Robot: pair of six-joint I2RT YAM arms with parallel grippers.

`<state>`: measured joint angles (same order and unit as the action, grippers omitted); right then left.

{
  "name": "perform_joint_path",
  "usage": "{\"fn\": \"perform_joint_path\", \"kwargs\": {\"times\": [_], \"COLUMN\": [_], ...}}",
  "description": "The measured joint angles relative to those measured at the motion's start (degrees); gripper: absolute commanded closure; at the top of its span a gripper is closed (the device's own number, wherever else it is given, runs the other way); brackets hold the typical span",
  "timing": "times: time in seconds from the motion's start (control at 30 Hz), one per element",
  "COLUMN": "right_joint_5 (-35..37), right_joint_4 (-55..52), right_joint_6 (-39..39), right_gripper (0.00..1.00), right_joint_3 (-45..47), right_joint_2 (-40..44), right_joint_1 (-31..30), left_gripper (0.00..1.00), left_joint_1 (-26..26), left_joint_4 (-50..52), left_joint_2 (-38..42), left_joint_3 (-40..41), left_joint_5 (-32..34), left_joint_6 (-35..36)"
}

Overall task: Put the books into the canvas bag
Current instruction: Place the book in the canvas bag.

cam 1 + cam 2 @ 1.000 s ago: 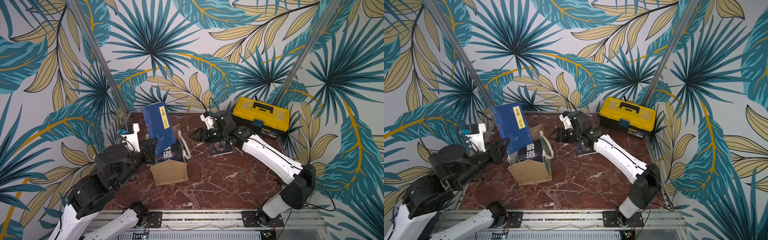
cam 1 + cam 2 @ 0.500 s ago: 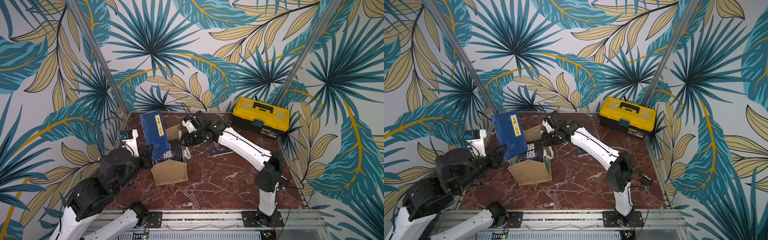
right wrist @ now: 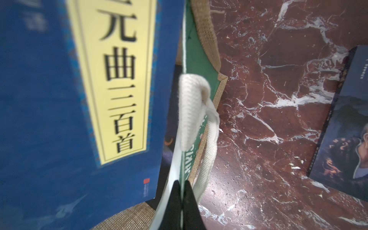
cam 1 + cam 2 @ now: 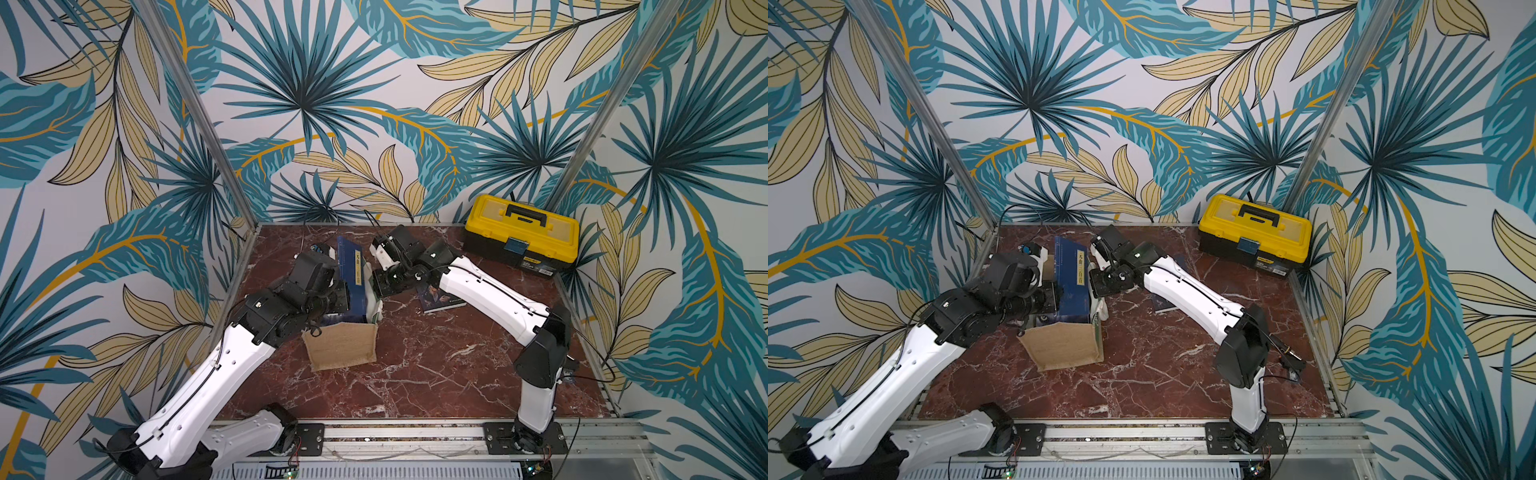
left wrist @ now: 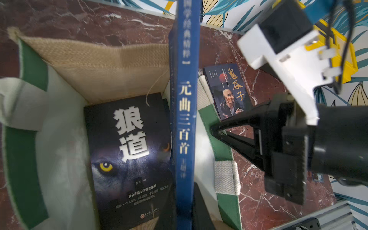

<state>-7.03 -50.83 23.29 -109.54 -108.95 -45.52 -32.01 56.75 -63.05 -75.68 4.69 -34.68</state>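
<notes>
The canvas bag (image 4: 340, 347) stands open on the red worktop (image 4: 436, 374). The wolf book (image 5: 129, 149) lies flat at the bottom of it, so that 1 is done. A dark edge shows under it, but I cannot tell if that is another book.

The left hand (image 4: 347, 297) is clamped tight on the blue book (image 4: 353, 270) and holds it up straight on its end. The low end of the blue book is down inside the bag, next to the side wall. The top end sticks out high over the rim. So this book is only part way in. I think it must go lower or tip flat onto the wolf book before the hand lets go.

The right hand (image 3: 180, 186) is pinched shut on the thin top edge of the bag's green and white side, just by the white handle (image 3: 191, 111). I think it keeps the bag from folding or falling.

The old man book (image 4: 440, 297) lies flat on the worktop, just beside the bag, on the right arm's side. It is left to do. The yellow toolbox (image 4: 521, 232) sits in the far corner, well apart.

I see no other books out in the open. By my count, 1 is in, 1 is going in and 1 waits.
</notes>
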Motion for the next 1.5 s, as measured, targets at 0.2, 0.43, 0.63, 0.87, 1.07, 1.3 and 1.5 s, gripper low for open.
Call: {"fn": "perform_joint_path", "kwargs": {"times": [0.2,0.43,0.63,0.87,1.07,1.3,1.5], "right_joint_5": [1.3,1.7,1.7,1.7,1.6,1.4,1.5], "right_joint_4": [-0.1,-0.1,-0.3,-0.4,-0.6,-0.7,-0.7], "right_joint_6": [0.0,0.0,0.0,0.0,0.0,0.0,0.0], "right_gripper": [1.0,1.0,1.0,1.0,1.0,1.0,1.0], "right_joint_3": [0.3,0.3,0.2,0.1,-0.1,-0.2,-0.3], "right_joint_2": [0.7,1.2,1.2,1.2,1.2,1.2,1.2], "right_joint_1": [0.0,0.0,0.0,0.0,0.0,0.0,0.0], "left_gripper": [1.0,1.0,1.0,1.0,1.0,1.0,0.96], "left_joint_1": [4.8,5.8,6.0,6.1,8.4,14.9,18.4], "left_joint_4": [0.1,0.1,0.1,0.2,-0.2,-1.2,-1.6], "left_joint_2": [1.8,5.8,6.6,6.6,2.4,-7.1,-8.1], "left_joint_3": [0.5,3.1,5.0,5.8,7.1,9.6,12.0], "left_joint_5": [-6.0,-9.1,-12.7,-14.1,-17.1,-24.1,-25.7], "left_joint_6": [-1.7,-2.3,-2.4,-2.0,-2.4,-1.4,0.2]}}
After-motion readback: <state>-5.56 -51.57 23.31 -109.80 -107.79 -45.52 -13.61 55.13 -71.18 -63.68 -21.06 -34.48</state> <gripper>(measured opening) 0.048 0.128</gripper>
